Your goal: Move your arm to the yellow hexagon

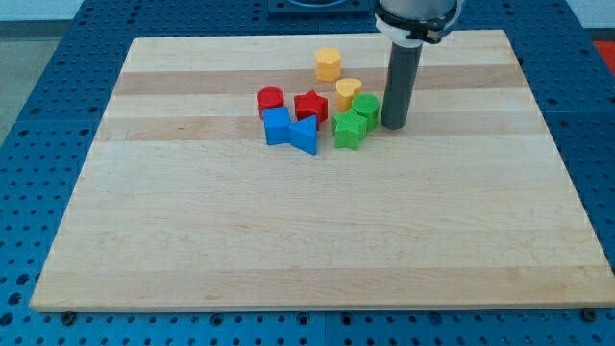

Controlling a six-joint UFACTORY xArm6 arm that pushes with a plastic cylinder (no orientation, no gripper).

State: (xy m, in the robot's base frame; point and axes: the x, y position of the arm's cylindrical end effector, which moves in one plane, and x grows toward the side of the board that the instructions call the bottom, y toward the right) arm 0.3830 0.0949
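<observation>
My tip (pixel 394 125), a bare rod holding nothing, stands just right of the green blocks (pixel 356 120).

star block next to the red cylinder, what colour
Red; the star block shows in the camera view.

Pale striped wood surface (pixel 192 240), two yellow blocks (pixel 329 63), two red blocks (pixel 270 100), two blue blocks (pixel 277 126), two green blocks (pixel 349 129), dark grey rod (pixel 401 86)

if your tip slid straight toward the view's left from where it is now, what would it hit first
Most likely the green block right beside my tip, on its left and close enough that I cannot tell whether they touch. The yellow hexagon lies further toward the view's top-left, off that line.
</observation>
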